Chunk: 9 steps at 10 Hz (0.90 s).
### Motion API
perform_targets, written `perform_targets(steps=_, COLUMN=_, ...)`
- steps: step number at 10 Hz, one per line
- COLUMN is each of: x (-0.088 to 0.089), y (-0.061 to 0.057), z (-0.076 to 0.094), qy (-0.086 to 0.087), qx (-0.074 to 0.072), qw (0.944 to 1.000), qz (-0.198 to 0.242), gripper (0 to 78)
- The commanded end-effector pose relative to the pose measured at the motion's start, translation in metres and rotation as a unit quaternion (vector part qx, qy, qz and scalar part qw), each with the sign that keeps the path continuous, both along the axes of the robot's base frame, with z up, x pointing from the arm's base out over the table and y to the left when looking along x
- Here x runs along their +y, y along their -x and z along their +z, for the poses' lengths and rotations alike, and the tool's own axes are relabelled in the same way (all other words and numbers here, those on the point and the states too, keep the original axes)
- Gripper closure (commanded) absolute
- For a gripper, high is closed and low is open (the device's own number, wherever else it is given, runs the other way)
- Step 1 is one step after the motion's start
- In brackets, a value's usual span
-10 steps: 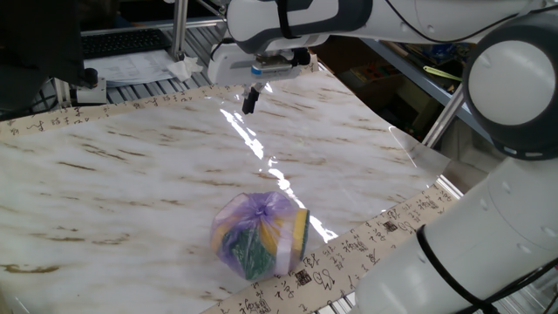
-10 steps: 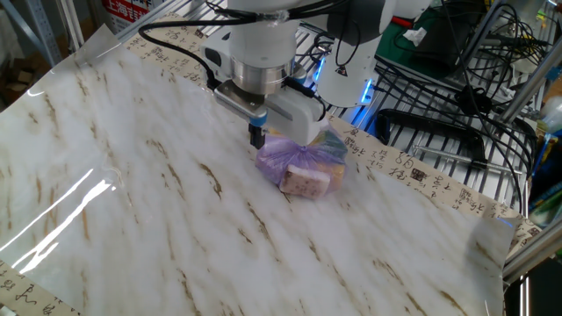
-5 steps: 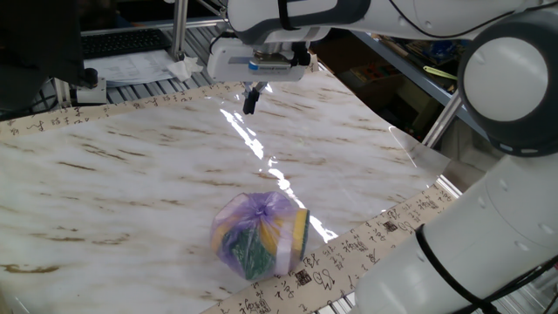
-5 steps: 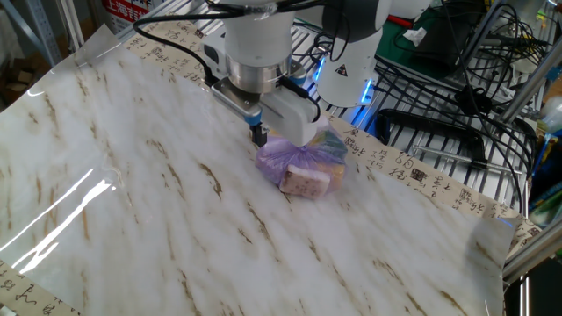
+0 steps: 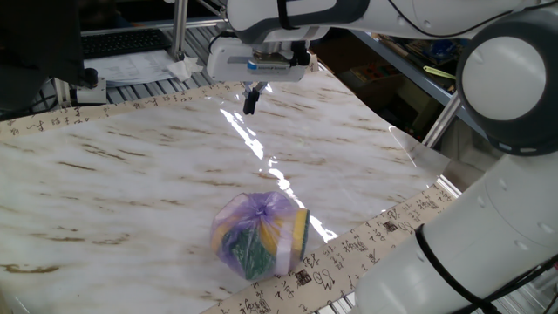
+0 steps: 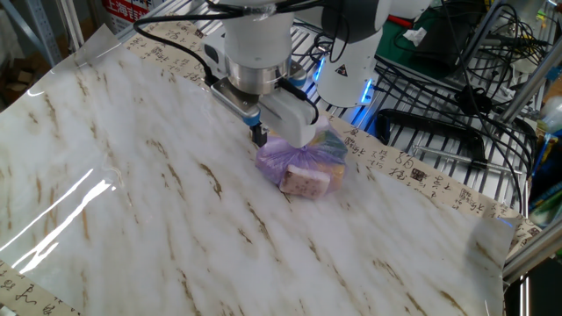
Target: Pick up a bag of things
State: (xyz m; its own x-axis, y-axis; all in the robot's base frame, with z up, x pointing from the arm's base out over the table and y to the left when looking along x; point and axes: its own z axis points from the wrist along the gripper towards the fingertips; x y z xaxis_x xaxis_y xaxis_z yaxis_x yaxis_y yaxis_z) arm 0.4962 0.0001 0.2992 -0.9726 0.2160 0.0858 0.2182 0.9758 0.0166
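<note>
Task not yet begun in effect: the bag of things (image 5: 260,234) sits untouched on the marble-patterned bench (image 5: 131,174), close to the edge nearest the robot's base, knot uppermost. The gripper (image 5: 251,99) hangs above the bench, clear of the bag and holding nothing; whether the fingers are parted cannot be told. Approach, descent, grasp and lift all remain.
</note>
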Motion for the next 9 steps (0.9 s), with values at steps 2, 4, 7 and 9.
perform_targets(steps=2, x=0.0000, y=-0.0005, z=0.0011, qy=0.002, qx=-0.001, qw=1.0000, qz=-0.002, gripper=77.6)
perform_targets(steps=4, x=0.0000, y=-0.0005, z=0.0002, qy=0.004, qx=-0.002, qw=1.0000, qz=0.000, gripper=77.6)
perform_targets(steps=7, x=0.0000, y=-0.0005, z=0.0002, qy=0.002, qx=-0.006, qw=1.0000, qz=0.003, gripper=77.6)
perform_targets(steps=9, x=0.0000, y=-0.0005, z=0.0002, qy=0.001, qx=-0.014, qw=0.9999, qz=0.000, gripper=77.6)
